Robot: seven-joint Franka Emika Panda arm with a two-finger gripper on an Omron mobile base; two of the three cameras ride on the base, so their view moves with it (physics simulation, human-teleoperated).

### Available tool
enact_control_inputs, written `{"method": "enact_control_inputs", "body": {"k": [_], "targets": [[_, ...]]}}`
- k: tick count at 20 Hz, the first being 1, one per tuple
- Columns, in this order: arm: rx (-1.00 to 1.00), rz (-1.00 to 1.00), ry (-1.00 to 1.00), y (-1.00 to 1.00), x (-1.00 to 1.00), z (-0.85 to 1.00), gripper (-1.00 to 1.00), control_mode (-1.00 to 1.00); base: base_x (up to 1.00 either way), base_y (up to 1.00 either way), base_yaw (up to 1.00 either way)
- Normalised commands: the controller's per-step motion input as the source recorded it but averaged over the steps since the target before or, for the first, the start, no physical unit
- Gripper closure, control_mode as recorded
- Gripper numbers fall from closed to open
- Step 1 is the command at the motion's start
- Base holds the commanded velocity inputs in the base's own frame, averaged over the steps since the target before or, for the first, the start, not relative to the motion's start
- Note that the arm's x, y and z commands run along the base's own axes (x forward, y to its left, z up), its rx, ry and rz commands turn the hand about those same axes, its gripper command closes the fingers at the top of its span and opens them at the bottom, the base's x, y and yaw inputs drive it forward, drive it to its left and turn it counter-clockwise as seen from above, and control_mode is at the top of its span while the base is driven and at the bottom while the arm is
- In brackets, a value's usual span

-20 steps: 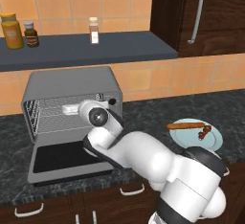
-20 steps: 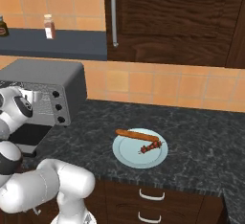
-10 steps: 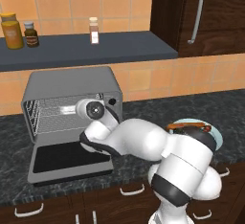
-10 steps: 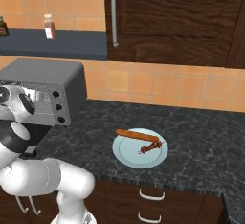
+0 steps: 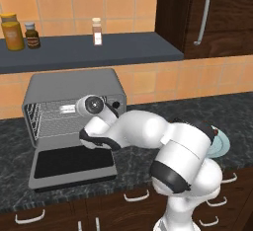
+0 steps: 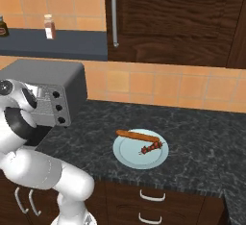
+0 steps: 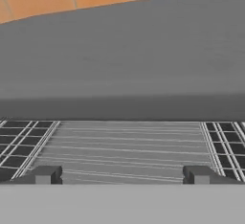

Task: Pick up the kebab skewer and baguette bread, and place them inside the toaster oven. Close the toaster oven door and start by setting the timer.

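1. The toaster oven [image 5: 74, 104] stands on the left of the dark speckled counter [image 6: 202, 142] with its door [image 5: 73, 163] dropped flat toward the near edge, so the opening step looks done and both foods are not yet loaded.
2. The gripper [image 7: 122, 175] sits just in front of the oven mouth, its 2 dark fingertips [image 7: 43, 175] spread wide with nothing between them (the hand view looks straight onto the wire rack [image 7: 129, 146]).
3. The kebab skewer [image 6: 152, 146] and the baguette bread [image 6: 138, 135] lie on a pale blue plate [image 6: 129, 157], well apart from the oven, to its right.
4. The next move likely calls for swinging the arm right to the plate and pinching 1 item across its narrow width.
5. The oven is boxy matte grey metal with 3 black knobs [image 6: 58, 107]; the baguette is smooth and tapered, the skewer lumpy and dark reddish, probably harder to grasp cleanly.
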Motion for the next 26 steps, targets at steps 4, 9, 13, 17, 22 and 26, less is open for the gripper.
{"method": "enact_control_inputs", "body": {"k": [4, 9, 13, 17, 22, 26], "targets": [[-0.11, -0.03, -0.09, 0.00, 0.01, -0.33, -1.00, -1.00, 0.00, 0.00, 0.00], [-0.02, 0.00, -0.02, 0.04, 0.03, -0.04, -1.00, -1.00, 0.00, 0.00, 0.00], [0.00, -0.05, 0.00, 0.00, 0.07, 0.04, -1.00, -1.00, 0.00, 0.00, 0.00], [0.00, -0.13, 0.00, 0.00, 0.06, 0.00, -1.00, -1.00, 0.00, 0.00, 0.00], [0.00, -0.07, 0.00, 0.00, 0.19, 0.00, -1.00, -1.00, 0.00, 0.00, 0.00], [-0.05, 0.01, 0.00, 0.09, 0.02, -0.08, -1.00, -1.00, 0.00, 0.00, 0.00]]}}
